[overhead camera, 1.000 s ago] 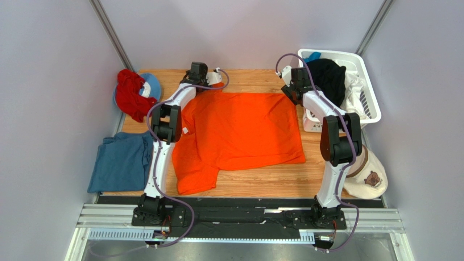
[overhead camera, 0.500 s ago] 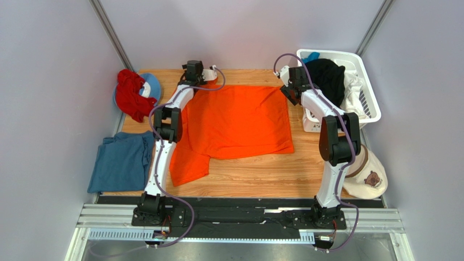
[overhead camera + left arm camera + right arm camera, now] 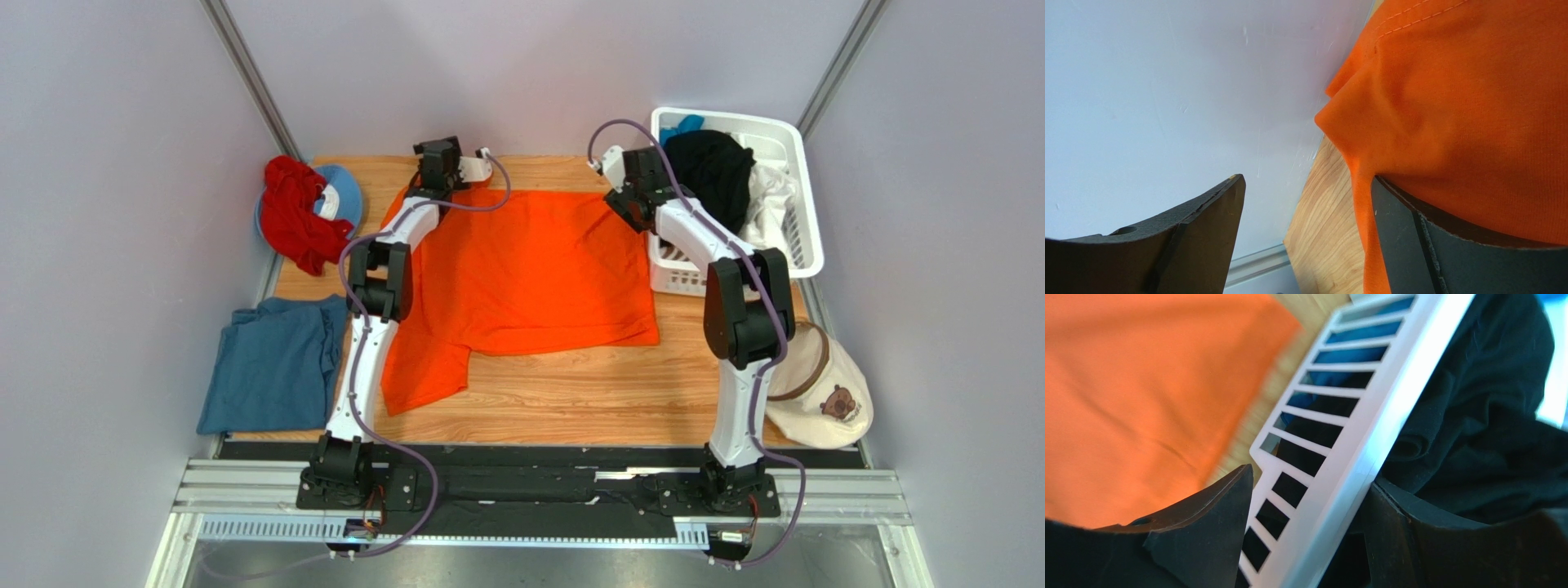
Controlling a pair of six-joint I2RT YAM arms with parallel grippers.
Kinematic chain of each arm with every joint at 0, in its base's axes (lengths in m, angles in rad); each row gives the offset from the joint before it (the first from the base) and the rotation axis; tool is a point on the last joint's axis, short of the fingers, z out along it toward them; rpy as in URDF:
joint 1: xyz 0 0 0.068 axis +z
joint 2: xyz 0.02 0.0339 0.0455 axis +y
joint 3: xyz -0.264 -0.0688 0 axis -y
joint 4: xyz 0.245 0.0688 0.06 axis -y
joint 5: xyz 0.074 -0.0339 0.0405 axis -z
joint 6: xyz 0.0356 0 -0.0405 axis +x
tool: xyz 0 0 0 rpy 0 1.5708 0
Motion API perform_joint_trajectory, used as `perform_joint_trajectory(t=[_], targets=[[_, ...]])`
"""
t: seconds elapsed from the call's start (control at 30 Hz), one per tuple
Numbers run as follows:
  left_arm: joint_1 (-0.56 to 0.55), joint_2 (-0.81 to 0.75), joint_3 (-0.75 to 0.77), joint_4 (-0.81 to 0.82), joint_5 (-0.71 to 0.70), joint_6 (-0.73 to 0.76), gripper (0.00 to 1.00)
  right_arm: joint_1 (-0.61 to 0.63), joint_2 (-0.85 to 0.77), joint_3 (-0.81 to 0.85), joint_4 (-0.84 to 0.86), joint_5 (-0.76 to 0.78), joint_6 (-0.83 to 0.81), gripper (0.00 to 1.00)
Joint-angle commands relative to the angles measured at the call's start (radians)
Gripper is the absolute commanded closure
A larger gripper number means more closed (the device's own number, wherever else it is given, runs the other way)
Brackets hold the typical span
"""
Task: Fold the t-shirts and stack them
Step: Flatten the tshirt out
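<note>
Two arms, top view: both reach to the far edge of the table (image 3: 577,392); left gripper (image 3: 438,157) sits at the far left corner of the orange t-shirt (image 3: 528,270), right gripper (image 3: 635,194) at its far right corner, beside the white basket (image 3: 803,233).
Orange t-shirt, top view: spread mid-table between the arms (one sleeve trails near-left).
Other t-shirts, top view: dusty blue t-shirt (image 3: 270,361) at the table's near left edge; black t-shirt (image 3: 709,165) heaped in the basket.
Left gripper, left wrist view: jaws wide apart, nothing pinched; orange cloth passes beneath one finger (image 3: 1487,263).
Right gripper, right wrist view: jaws apart, astride the basket's slotted wall; orange t-shirt left, black t-shirt right.
</note>
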Motion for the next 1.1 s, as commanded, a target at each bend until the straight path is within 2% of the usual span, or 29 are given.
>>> perform_joint_trajectory(t=[0.0, 0.17, 0.4, 0.73, 1.07], targets=[[-0.006, -0.108, -0.080, 0.064, 0.020, -0.096, 0.14, 0.087, 0.049, 0.096, 0.038, -0.165, 0.033, 0.35], [-0.010, -0.208, -0.197, 0.112, 0.040, -0.119, 0.12, 0.105, 0.040, 0.096, 0.037, -0.138, 0.037, 0.34], [-0.015, -0.240, -0.253, 0.126, 0.021, -0.098, 0.12, 0.095, 0.015, -0.005, 0.083, -0.058, 0.014, 0.35], [-0.015, -0.292, -0.355, 0.159, 0.021, -0.107, 0.12, -0.068, -0.008, -0.065, 0.087, -0.043, 0.004, 0.35], [-0.015, -0.296, -0.369, 0.167, 0.017, -0.104, 0.12, -0.197, -0.012, -0.094, 0.097, -0.039, -0.027, 0.35]])
